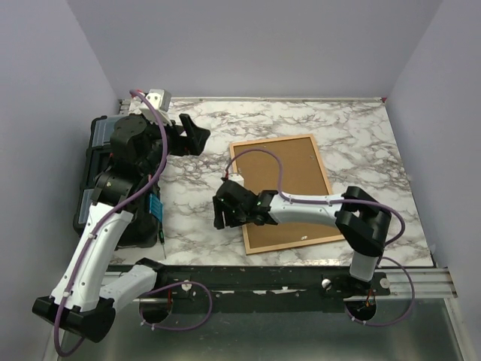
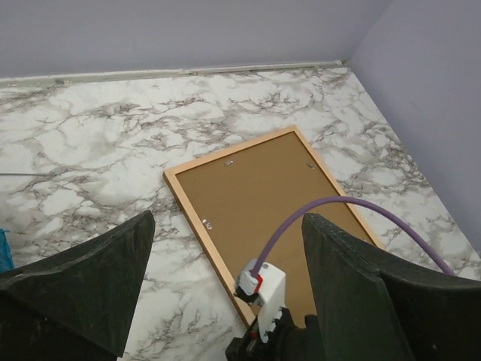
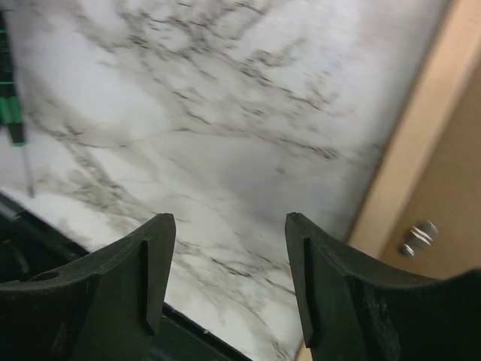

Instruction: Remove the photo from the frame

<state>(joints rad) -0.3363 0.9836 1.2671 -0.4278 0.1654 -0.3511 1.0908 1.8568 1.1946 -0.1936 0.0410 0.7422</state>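
The frame (image 1: 270,141) lies face down in the middle of the marble table, its brown backing board (image 1: 282,180) facing up. The photo is hidden under that board. My right gripper (image 1: 222,207) hovers low just off the frame's left edge (image 3: 406,158), open, with only marble between its fingers (image 3: 154,256). A small metal clip (image 3: 417,237) sits on the backing board (image 3: 458,188) beside the right finger. My left gripper (image 1: 197,139) is raised at the back left, open and empty, looking down on the frame (image 2: 195,218) and the right wrist (image 2: 263,289).
A black toolbox (image 1: 94,165) stands along the table's left edge under my left arm. A green-handled screwdriver (image 1: 160,229) lies by it, also seen as a screwdriver (image 3: 11,113) at the far left. The table's front rail (image 1: 301,280) runs close to my right gripper.
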